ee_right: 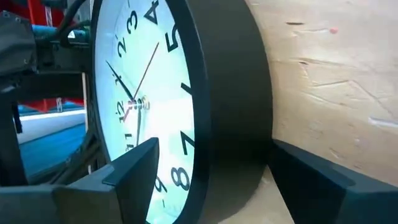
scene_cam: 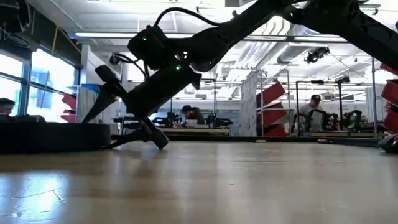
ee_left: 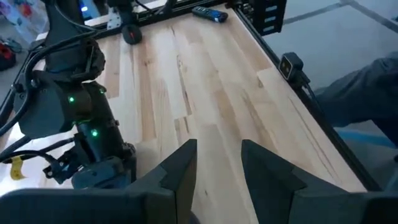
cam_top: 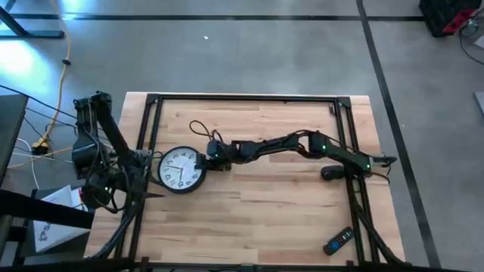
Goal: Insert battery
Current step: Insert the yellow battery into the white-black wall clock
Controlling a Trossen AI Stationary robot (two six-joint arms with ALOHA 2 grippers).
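right gripper [ee_right: 208,171] | straddling clock [ee_right: 186,93] rim, fingers spread (face-up) | left gripper [ee_left: 217,165] released, idle

Wall clock [cam_top: 182,168]: black rim, white face, black numerals and hands, one thin red hand visible in right wrist view. Surface [cam_top: 265,204]: pale wood planks, light tan grain with darker streaks. Frame [cam_top: 242,98] around surface: black. Right arm [cam_top: 287,145]: dark, green indicator lights. Remote [cam_top: 338,241]: black with blue patch. Floor [cam_top: 249,53]: grey concrete, dark lines. Cable [cam_top: 59,98] on floor: yellow.
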